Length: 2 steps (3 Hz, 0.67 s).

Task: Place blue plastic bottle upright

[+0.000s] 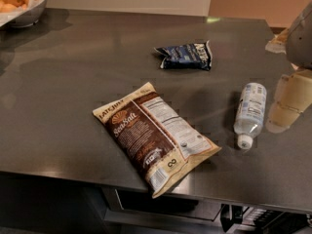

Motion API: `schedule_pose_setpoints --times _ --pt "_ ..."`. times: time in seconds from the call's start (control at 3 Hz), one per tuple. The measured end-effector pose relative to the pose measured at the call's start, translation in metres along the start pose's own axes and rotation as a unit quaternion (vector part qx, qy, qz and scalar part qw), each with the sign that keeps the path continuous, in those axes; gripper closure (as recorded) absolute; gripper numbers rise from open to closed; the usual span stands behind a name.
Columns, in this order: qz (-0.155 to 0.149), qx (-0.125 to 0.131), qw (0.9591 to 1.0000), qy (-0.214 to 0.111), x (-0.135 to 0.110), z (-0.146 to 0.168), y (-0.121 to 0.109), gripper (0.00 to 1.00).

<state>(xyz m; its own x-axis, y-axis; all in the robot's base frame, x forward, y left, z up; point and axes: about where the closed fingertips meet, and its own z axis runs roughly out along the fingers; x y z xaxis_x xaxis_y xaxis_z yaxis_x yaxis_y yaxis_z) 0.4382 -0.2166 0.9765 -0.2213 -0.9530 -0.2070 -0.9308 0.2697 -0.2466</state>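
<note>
The chip bag (153,135) lies flat mid-counter (63,96), its 6 o'clock corner overhanging the near edge. At its 3 o'clock the blue plastic bottle (250,112) lies on its side, cap pointing toward the near edge, with bare counter around it. The gripper (287,104) hangs just beside the bottle's 3 o'clock side; its jaws stand fully open. A dark blue snack packet (186,56) lies at 12 o'clock, and a fruit bowl (24,13) at the far 10 o'clock corner.

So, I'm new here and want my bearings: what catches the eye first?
The big brown chip bag lies flat on the counter, one corner overhanging the front edge. Right of it the blue plastic bottle lies on its side, cap toward the front, with the end effector close beside it at the picture's right edge.
</note>
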Motion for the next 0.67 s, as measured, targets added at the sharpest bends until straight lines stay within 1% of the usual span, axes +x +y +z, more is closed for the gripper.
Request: schedule_pose_setpoints --times 0.33,0.67 --pt "0.000 0.000 1.0000 0.000 0.0000 0.0000 0.0000 0.00" --pt "-0.024 -0.007 0.9997 0.003 -0.0043 0.0008 -0.0048 0.00"
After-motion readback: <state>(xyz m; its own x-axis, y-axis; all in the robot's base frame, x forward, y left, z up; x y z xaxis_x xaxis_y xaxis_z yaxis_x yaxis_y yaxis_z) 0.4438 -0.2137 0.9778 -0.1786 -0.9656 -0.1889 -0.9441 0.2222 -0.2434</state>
